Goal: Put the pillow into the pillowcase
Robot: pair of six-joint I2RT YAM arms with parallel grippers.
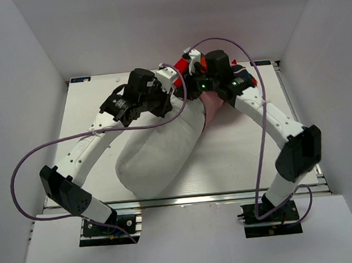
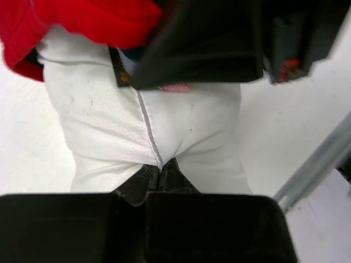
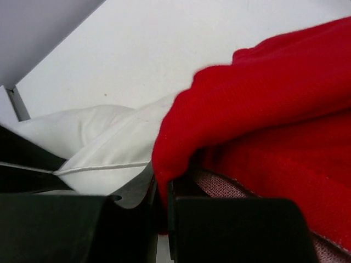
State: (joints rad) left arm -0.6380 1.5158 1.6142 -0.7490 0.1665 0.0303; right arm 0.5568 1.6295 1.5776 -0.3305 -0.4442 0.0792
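From above and behind the arm bases (image 1: 108, 224), my top camera looks down on the whole tabletop (image 1: 245, 156). The wrist cameras sit very close, looking along the left tool (image 2: 159, 174) and right tool (image 3: 162, 189); both catch the pillow (image 2: 109, 126) seam and, I think, the same pillowcase (image 3: 263, 98) edge.

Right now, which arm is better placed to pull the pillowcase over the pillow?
Right, likely. The right fingers pinch the pillowcase hem beside the pillow end, so they can drag the opening along it. The left fingers are shut on the pillow seam, anchoring it.
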